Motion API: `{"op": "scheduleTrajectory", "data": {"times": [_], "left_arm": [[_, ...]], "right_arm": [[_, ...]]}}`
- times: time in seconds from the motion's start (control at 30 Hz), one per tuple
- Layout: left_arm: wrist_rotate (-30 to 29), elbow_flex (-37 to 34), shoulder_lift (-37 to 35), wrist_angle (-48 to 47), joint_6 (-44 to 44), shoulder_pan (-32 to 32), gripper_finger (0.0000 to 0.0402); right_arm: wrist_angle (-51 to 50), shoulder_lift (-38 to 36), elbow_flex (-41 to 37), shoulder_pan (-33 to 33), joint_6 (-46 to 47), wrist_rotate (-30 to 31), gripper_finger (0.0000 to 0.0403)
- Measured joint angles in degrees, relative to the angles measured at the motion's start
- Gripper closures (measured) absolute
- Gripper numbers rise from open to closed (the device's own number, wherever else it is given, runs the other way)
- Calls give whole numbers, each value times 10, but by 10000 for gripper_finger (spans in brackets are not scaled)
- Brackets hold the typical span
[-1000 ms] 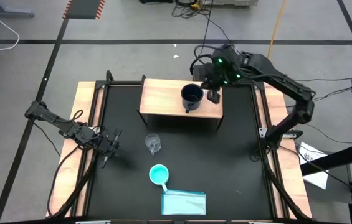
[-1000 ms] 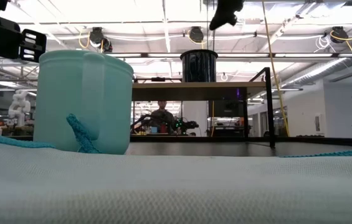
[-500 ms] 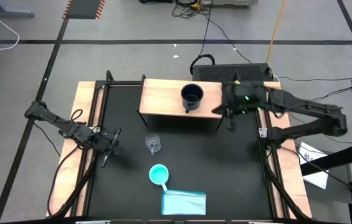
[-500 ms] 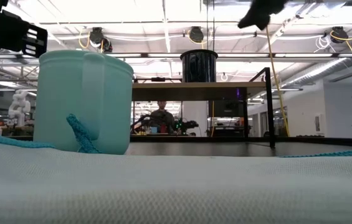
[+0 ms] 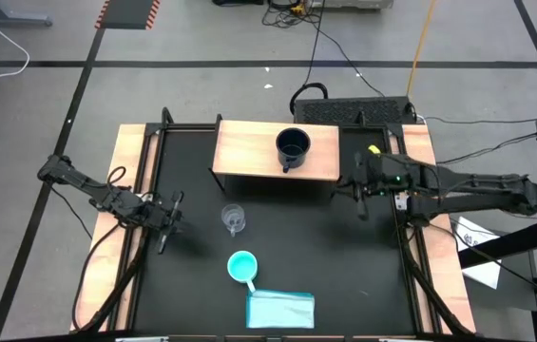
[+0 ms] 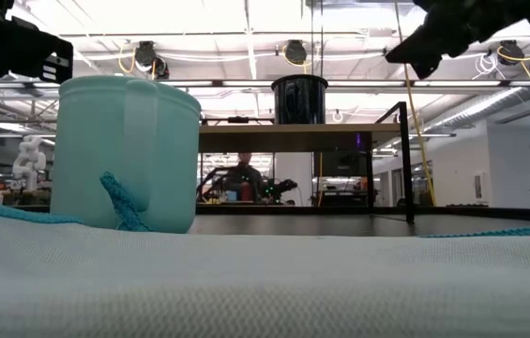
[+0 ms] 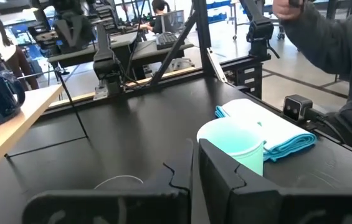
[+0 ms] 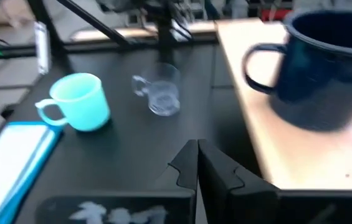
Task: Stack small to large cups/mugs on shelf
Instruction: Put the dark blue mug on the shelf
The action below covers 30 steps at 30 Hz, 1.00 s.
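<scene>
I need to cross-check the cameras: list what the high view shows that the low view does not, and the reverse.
Only the high view: the small clear glass cup.

Only the low view: a person beyond the table.

Both: the navy mug on the shelf, the turquoise mug, the cloth and the two grippers.

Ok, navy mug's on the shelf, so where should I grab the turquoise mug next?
Take the turquoise mug by its rim wall, coming straight down from above. It stands upright with its mouth open, and its handle points toward the folded blue cloth, so pinch the side away from the handle. The right end effector, just off the shelf, looks free for it.
</scene>
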Motion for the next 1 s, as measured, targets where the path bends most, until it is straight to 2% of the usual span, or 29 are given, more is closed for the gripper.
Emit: {"op": "scheduleTrajectory", "data": {"times": [0.23, 0.53, 0.7, 1.0], "left_arm": [[0, 0, 0, 0, 2, 0, 373], [0, 0, 0, 1, 2, 0, 373], [-3, 0, 0, 2, -11, 0, 373], [-77, 0, 0, 6, -11, 0, 373]], "right_arm": [[127, -36, -103, 38, -3, 1, 403], [355, -65, -234, 49, -9, 2, 403], [384, -71, -264, 49, -15, 2, 403], [383, -71, -283, 56, -49, 2, 403]]}}
